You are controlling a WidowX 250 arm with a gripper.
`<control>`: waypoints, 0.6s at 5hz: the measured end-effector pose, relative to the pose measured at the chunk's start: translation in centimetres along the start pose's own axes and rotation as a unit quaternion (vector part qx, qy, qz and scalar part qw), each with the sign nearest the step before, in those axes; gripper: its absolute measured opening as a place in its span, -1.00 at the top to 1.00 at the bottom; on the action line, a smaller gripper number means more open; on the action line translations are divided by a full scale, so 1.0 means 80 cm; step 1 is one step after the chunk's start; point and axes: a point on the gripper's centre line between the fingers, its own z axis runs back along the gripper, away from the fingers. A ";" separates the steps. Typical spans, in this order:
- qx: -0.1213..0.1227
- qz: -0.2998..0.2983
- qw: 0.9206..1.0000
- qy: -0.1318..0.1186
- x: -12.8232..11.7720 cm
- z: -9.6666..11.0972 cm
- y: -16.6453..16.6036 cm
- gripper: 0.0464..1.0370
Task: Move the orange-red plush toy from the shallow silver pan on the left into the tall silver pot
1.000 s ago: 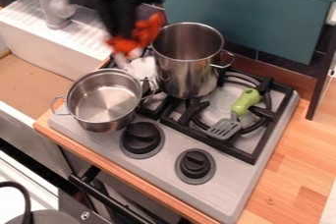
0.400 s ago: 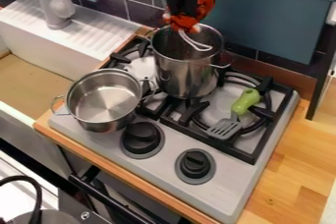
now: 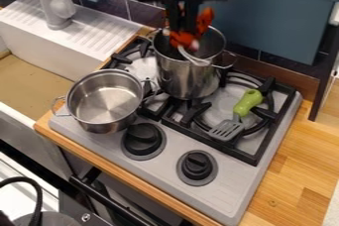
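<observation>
Clamping the black hand [image 3: 183, 30] on a red-orange thing [image 3: 181, 39] with a white strip at the upper centre of the frame. Holding it over the mouth of the tall steel pot [image 3: 188, 80], dangling the strip across the near rim as seen here. Hanging near a low steel pot [image 3: 102, 123] left of centre, and well apart from a green-handled spatula [image 3: 248, 102] on the right-hand grate. Overlooking two black knobs [image 3: 142, 139] at lower centre and a wooden surface [image 3: 295, 170] at lower right.
</observation>
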 end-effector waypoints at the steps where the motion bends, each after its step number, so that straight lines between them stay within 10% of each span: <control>1: 0.022 -0.010 1.000 -0.014 -0.005 -0.019 0.000 0.85; 3: 0.035 -0.018 0.999 -0.016 -0.009 -0.039 -0.006 0.85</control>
